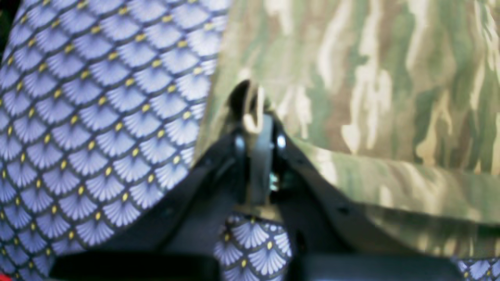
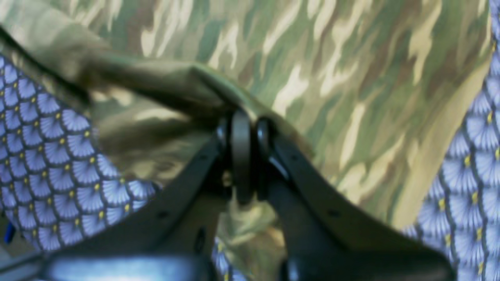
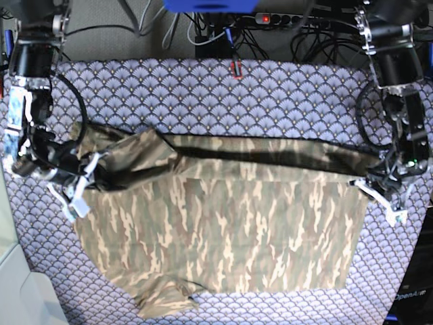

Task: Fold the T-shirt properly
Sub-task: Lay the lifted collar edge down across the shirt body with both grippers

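Here the camouflage T-shirt point(image 3: 216, 230) lies spread across the middle of the purple scale-patterned table cloth point(image 3: 223, 95), with its far edge raised into a long fold that runs from one arm to the other. Only the base view takes in that whole span: the right gripper point(image 3: 76, 181) holds the fold at that view's left end, the left gripper point(image 3: 380, 184) at its right end, and a sleeve point(image 3: 162, 298) lies bunched at the near edge.

The right wrist view adds the detail of the grip: the right gripper point(image 2: 246, 128) has its jaws pressed together on a pinch of the T-shirt point(image 2: 312, 58), the lifted fold stretching away to the left above the table cloth point(image 2: 47, 156), and a bit of fabric hanging between the fingers point(image 2: 312, 210).

The left wrist view shows the left gripper point(image 1: 258, 132) likewise closed on the T-shirt point(image 1: 371, 78) at its edge, a small curl of tan fabric poking out past the tips, with the patterned table cloth point(image 1: 97, 117) bare beside it.
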Robot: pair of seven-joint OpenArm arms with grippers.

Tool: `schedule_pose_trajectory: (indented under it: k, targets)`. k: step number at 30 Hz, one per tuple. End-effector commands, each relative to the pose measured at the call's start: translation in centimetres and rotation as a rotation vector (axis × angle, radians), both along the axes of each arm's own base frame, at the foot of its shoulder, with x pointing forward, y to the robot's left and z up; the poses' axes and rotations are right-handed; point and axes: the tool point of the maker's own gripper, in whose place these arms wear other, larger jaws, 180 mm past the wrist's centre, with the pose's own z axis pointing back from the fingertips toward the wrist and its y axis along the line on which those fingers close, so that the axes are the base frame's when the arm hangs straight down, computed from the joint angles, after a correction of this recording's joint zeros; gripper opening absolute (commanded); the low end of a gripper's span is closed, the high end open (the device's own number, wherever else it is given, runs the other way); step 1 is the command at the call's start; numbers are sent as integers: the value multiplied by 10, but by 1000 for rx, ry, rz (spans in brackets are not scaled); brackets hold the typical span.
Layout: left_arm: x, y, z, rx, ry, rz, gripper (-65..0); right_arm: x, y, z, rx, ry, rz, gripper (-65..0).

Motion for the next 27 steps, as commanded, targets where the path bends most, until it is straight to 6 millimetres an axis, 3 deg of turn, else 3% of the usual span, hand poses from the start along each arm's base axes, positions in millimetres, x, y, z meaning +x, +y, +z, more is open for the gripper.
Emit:
schedule_pose_trajectory:
  k: [1,5,13,22,27]
  targets:
    - [15,9,24,34,-65,2,-644,14,-4,17,5,-56,-2,-650]
    - [24,7,25,34,-83,-4,-644,30,-2,13,24,-38,-1,-650]
    - [20,20,0,17,-60,31,-644,49,-7,14,-33,-44,3,-650]
    - [35,17,17,9,-107,31,-644,69,0,7,-152,-50,-3,-650]
    - [40,17,22,9,-122,31,-644,80,1,19,-145,-88,-6,-650]
